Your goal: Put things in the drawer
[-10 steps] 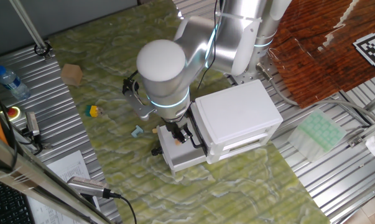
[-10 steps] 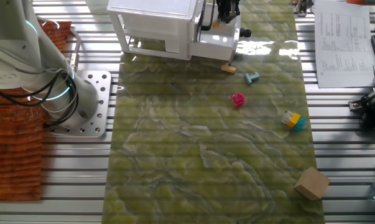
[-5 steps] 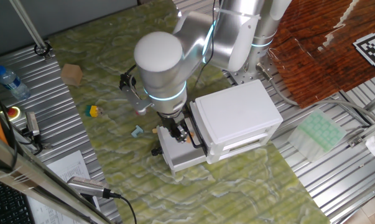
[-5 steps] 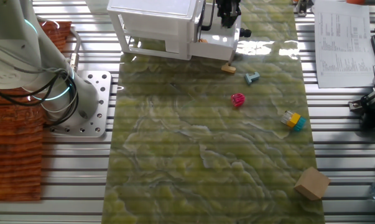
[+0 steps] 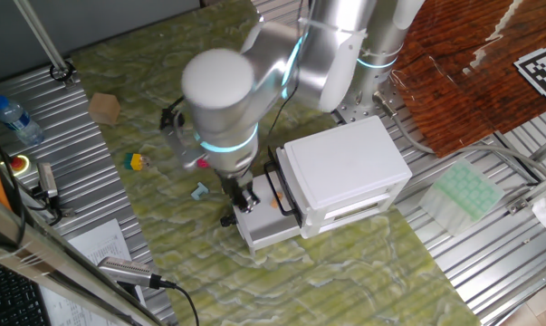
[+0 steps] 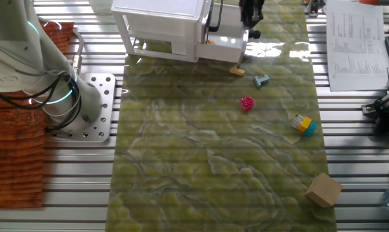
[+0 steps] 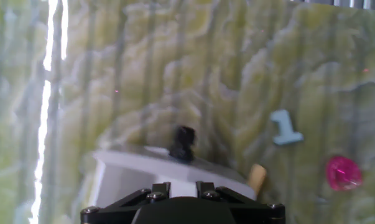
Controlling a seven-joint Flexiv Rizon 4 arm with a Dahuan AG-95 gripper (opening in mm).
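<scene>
- Swinging off the drawer [image 5: 265, 225] toward its front edge, the fingers [image 5: 245, 195] now hang beside the black handle, where a second ago they were farther in over the open tray.
- Whether the fingers are parted or closed I cannot tell; they are dark and blurred in both fixed views and hidden under the hand's body in the hand view. Nothing shows between them.
- A little orange piece [image 5: 274, 197] lies in the drawer, apart from the fingers, so I judge it has been let go there and that delivery is done.
- The hand view now looks past the drawer front and its handle [image 7: 183, 143] to the desk [image 7: 175, 62], which fits an arm that is pulling away.
- Pieces left out on the desk: a tan one [image 6: 237, 71] just beside the drawer front, a light blue one [image 6: 262, 80] near it, a pink one [image 6: 246, 103] farther out, and a yellow-and-blue one [image 6: 303, 124] well apart.
- The drawer is open, so the next fetch, likely the tan or blue piece, needs no opening step.
</scene>
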